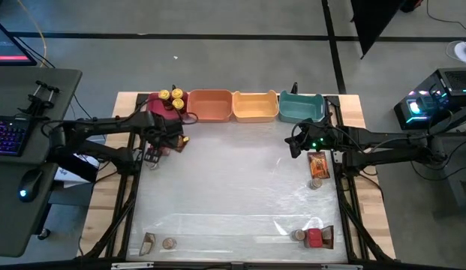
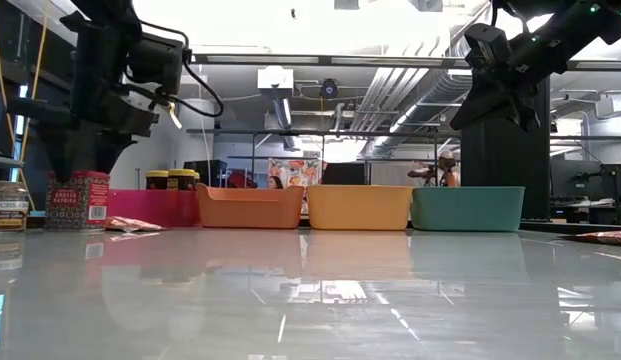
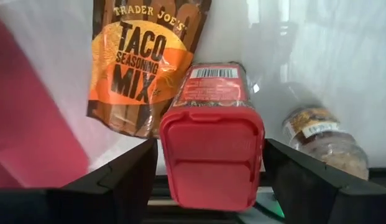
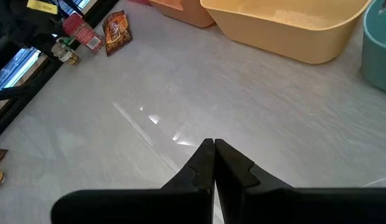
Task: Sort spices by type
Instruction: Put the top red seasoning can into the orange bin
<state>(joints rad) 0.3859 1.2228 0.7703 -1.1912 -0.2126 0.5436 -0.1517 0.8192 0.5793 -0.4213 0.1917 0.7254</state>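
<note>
- Right now the left gripper (image 3: 208, 186) has its fingers spread around the red box (image 3: 211, 146), seemingly unclamped.
- Closing off-centre might topple it onto the taco packet (image 3: 140, 59).
- Right gripper (image 4: 214, 155) waits clenched, empty.

Four bins lined top of high view: pink bin (image 1: 154, 106) leftmost, then orange bin (image 1: 210, 106), yellow bin (image 1: 255, 106), teal bin (image 1: 301, 109). Keyboard (image 1: 9, 137) and mouse (image 1: 29, 183) sat far left.
</note>
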